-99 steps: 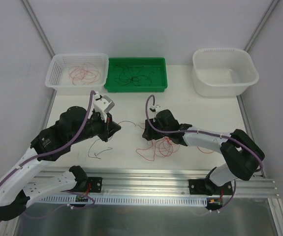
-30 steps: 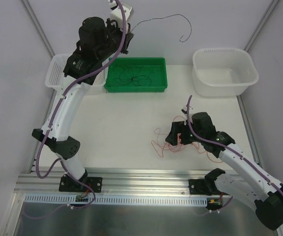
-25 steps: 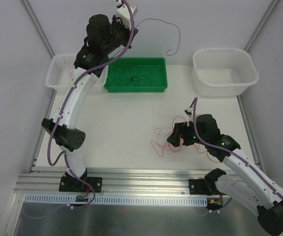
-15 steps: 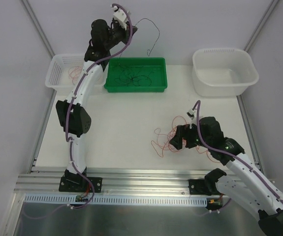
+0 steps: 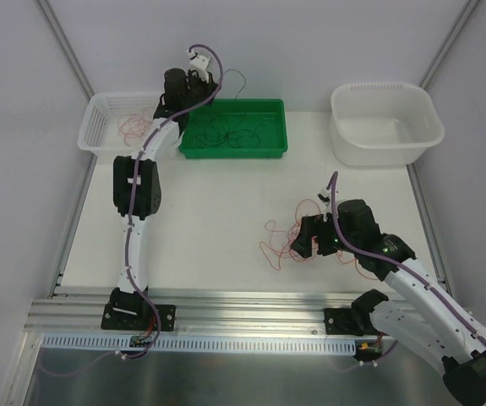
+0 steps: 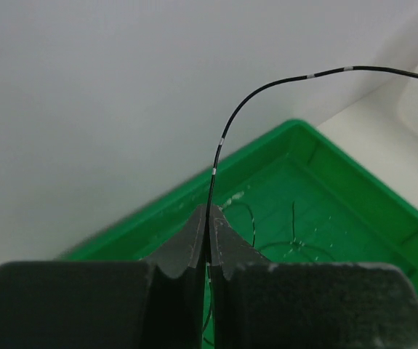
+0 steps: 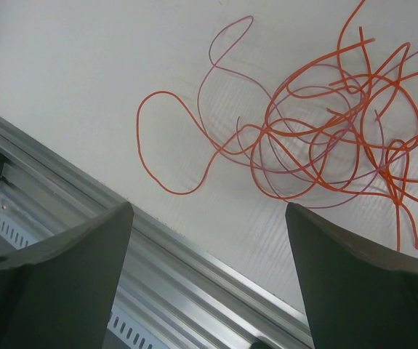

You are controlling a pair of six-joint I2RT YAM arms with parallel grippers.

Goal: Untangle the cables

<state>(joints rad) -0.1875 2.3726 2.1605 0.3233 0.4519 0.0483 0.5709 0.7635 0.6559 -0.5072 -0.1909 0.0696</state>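
A thin black cable (image 6: 227,127) is pinched between the fingertips of my left gripper (image 6: 209,218), which is shut on it. In the top view that gripper (image 5: 212,88) hangs over the far left corner of the green tray (image 5: 274,150), and the black cable (image 5: 239,76) arcs to the right above it. A loose tangle of orange-red and pinkish cables (image 7: 325,131) lies on the table. My right gripper (image 7: 209,207) hovers open just above it, nearer the table's front edge, with nothing between its fingers. From above, the tangle (image 5: 278,243) lies just left of the right gripper (image 5: 303,240).
The green tray (image 6: 354,211) holds several black wires. A white basket (image 5: 99,127) at the far left holds red wires. At the far right stands a white tub (image 5: 386,127). An aluminium rail (image 7: 194,291) runs along the table's near edge.
My left arm has stretched out and come down from over the middle of the table to the green tray, and the black cable's free end has swung left with it. The right gripper has moved aside and up, and opened wider.
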